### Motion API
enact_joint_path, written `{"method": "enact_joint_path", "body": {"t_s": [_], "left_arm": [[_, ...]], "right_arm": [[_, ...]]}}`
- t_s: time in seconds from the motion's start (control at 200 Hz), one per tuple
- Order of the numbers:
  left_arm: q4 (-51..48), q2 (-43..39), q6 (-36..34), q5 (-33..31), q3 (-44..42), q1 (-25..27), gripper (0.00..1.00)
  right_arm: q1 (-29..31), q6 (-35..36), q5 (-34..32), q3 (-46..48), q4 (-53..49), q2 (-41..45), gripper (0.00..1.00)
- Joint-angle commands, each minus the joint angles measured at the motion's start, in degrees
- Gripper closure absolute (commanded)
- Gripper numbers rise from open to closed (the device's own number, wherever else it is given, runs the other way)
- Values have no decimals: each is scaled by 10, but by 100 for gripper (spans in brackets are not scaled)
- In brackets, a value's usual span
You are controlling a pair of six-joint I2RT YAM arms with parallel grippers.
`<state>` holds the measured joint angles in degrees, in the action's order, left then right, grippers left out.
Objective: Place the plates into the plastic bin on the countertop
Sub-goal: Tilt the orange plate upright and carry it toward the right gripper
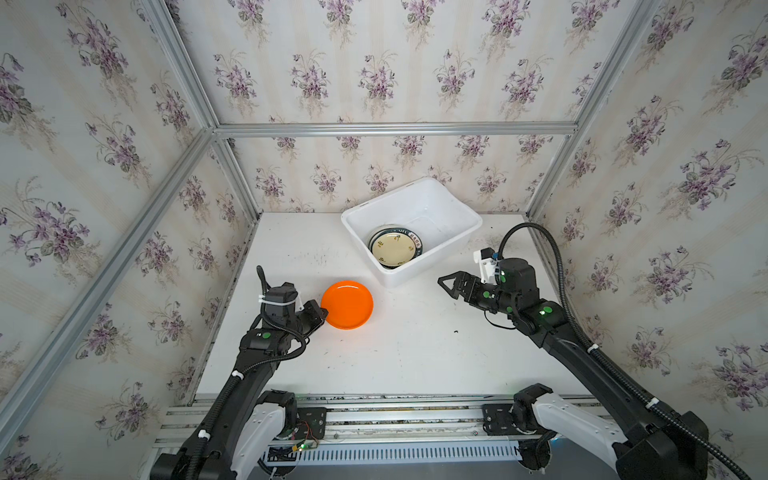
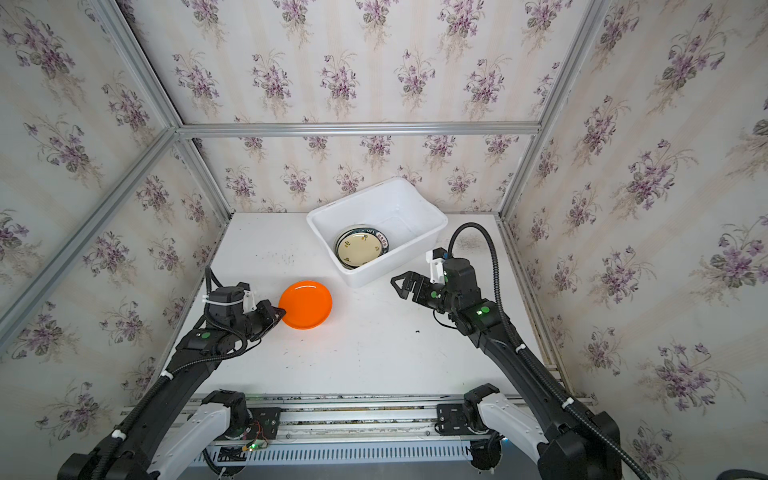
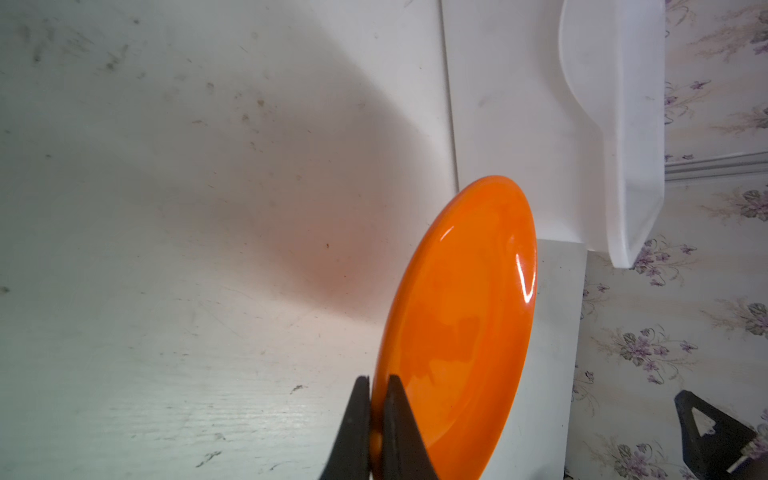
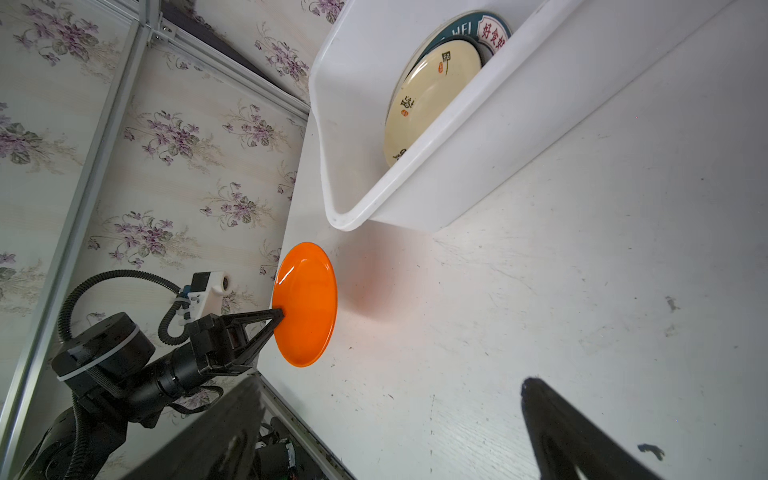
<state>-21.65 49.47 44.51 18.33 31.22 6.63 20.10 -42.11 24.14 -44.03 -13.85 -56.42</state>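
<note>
An orange plate (image 1: pixel 348 304) (image 2: pixel 306 304) hangs just above the countertop (image 1: pixel 415 353), left of centre. My left gripper (image 1: pixel 325 312) (image 3: pixel 377 382) is shut on its near-left rim, and the left wrist view shows one finger on each face of the rim. The white plastic bin (image 1: pixel 415 270) (image 2: pixel 374 266) stands at the back, turned at an angle. Inside it a cream plate (image 1: pixel 395 248) (image 4: pixel 428 99) lies on top of a dark-rimmed lettered plate (image 4: pixel 492 31). My right gripper (image 1: pixel 444 286) (image 4: pixel 390 382) hovers open and holds nothing, right of the bin's front corner.
Floral walls with aluminium framing (image 1: pixel 232 174) close in the countertop at the back and both sides. A rail (image 1: pixel 395 415) carrying both arm bases runs along the front edge. Dark scuff specks (image 1: pixel 456 331) dot the surface.
</note>
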Motion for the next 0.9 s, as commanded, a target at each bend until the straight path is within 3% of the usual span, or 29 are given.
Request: {"method": "enact_joint_path", "body": {"t_s": [0.0,0.205,0.515,0.9], "left_arm": [[5,-5,34,-22,21,35,100],[4,19,53,-67,75,111,100],[10,84,62,-92,156,183,100],[32,197,58,-74,267,247,100]], "right_arm": [[1,-32,6,8,48,7,1],[1,-74,48,30,110,-15,1],[1,-110,57,45,140,-12,1],[8,-145,69,59,171,1,14]]}}
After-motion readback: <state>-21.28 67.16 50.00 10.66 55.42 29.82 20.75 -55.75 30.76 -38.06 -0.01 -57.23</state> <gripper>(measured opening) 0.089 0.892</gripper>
